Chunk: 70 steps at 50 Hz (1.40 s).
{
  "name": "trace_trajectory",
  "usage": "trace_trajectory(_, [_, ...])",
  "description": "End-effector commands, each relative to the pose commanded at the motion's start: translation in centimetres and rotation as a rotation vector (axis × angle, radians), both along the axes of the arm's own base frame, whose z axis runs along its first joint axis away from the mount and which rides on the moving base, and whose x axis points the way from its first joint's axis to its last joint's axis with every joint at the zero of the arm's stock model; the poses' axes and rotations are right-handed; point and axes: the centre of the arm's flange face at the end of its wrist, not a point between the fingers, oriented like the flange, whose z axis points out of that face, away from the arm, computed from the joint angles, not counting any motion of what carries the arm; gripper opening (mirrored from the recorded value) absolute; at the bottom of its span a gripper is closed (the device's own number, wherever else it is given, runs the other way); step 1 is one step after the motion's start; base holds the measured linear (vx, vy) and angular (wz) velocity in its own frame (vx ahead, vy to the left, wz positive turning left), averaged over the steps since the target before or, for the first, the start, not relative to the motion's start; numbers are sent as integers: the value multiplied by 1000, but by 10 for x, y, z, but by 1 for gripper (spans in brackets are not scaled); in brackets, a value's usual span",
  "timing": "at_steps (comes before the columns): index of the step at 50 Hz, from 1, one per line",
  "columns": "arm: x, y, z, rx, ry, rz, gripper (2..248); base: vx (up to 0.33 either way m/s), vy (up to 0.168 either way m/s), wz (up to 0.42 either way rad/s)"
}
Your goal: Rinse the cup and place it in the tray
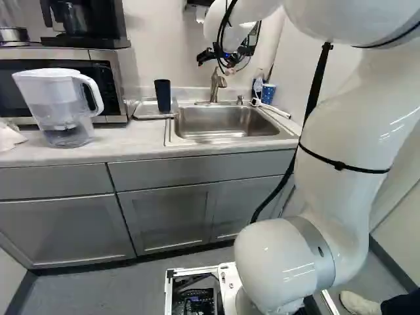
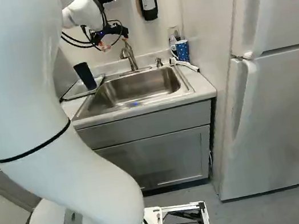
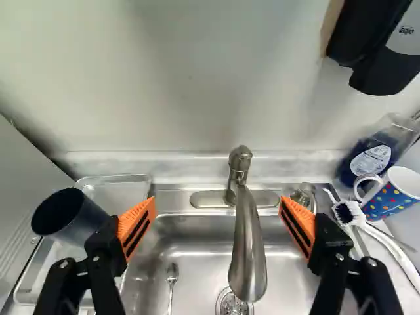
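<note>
You've got the counter [image 1: 98, 149] carrying the sink [image 1: 226, 123], tray [image 3: 118, 191] just beside it. Your gripper [image 2: 114, 41] is spread apart, faucet [image 3: 247, 246] showing between its fingers. Your dark cup [image 3: 82, 220] stands upright in the tray; spoon [image 3: 172, 275] lies in the sink.

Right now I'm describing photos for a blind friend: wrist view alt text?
The open gripper faces a faucet over a sink holding a spoon. On one side, a dark cup sits on a tray; on the other, a dotted mug, brush and bottle.
</note>
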Motion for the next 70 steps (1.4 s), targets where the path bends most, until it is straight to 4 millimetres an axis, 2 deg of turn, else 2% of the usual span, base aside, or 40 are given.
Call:
trace_trajectory(17, [-37,-15,-7,-8,96,-28,247,0,0,0])
trace_trajectory(31, [-61,-18,-16,-21,230,-39,247,0,0,0])
trace_trajectory(60, [-89,-22,-33,-72,530,-55,247,0,0,0])
trace_trajectory(70, [-89,-23,-34,-73,537,-56,247,0,0,0])
